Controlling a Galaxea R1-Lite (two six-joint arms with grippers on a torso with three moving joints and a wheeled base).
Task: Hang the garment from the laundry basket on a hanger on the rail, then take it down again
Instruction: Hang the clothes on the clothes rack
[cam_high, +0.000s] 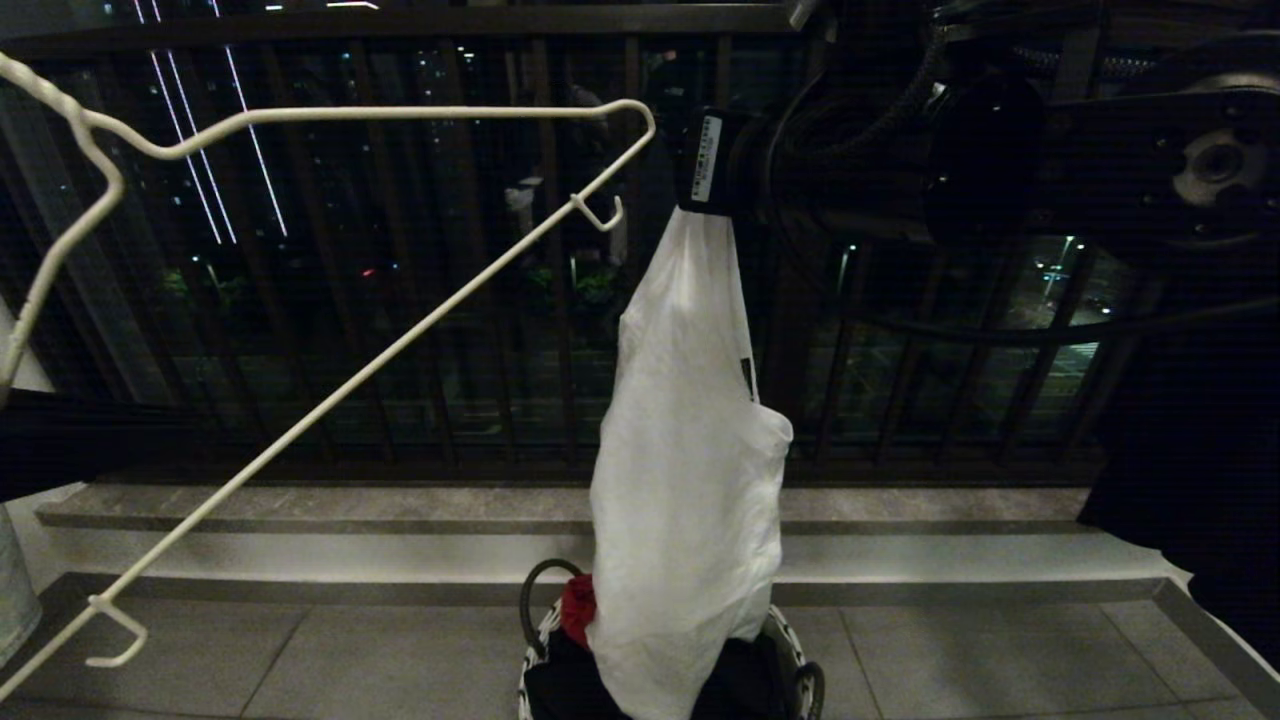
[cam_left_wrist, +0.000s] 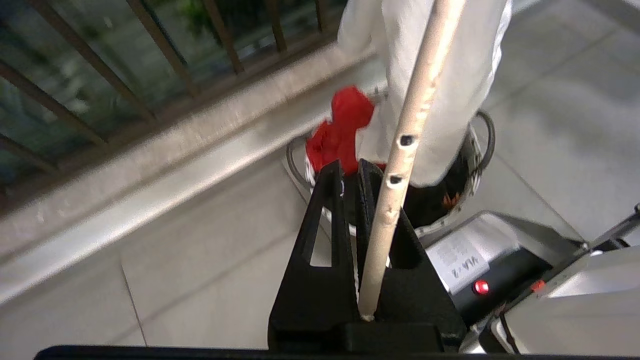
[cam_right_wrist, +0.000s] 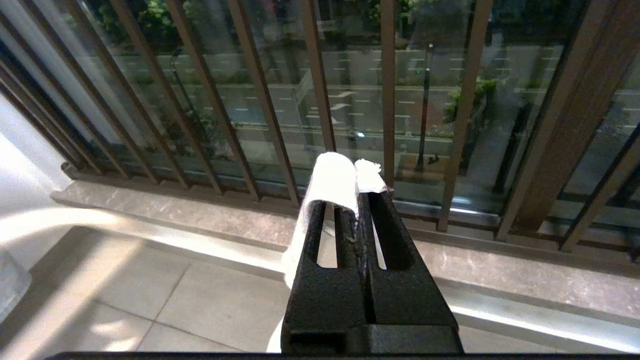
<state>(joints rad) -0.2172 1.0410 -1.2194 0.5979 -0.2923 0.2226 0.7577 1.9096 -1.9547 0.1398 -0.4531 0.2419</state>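
My right gripper (cam_high: 702, 203) is shut on the top of the white garment (cam_high: 685, 470), high up at centre right. The garment hangs as a long bunch, and its lower end reaches into the laundry basket (cam_high: 543, 640) on the floor. In the right wrist view its cloth (cam_right_wrist: 330, 180) folds over the shut fingertips of my right gripper (cam_right_wrist: 357, 199). The white wire hanger (cam_high: 330, 395) is held tilted on the left, one end close to the garment's top. My left gripper (cam_left_wrist: 350, 167) is shut with the hanger's wire (cam_left_wrist: 400, 165) running out from between its fingers. The rail is out of view.
A red cloth (cam_high: 578, 605) and a black garment (cam_high: 740, 680) lie in the basket. The dark barred balcony railing (cam_high: 500, 300) and a stone ledge (cam_high: 300, 540) stand just behind it. A dark hanging mass (cam_high: 1200, 450) fills the right side. My own base (cam_left_wrist: 475, 260) sits beside the basket.
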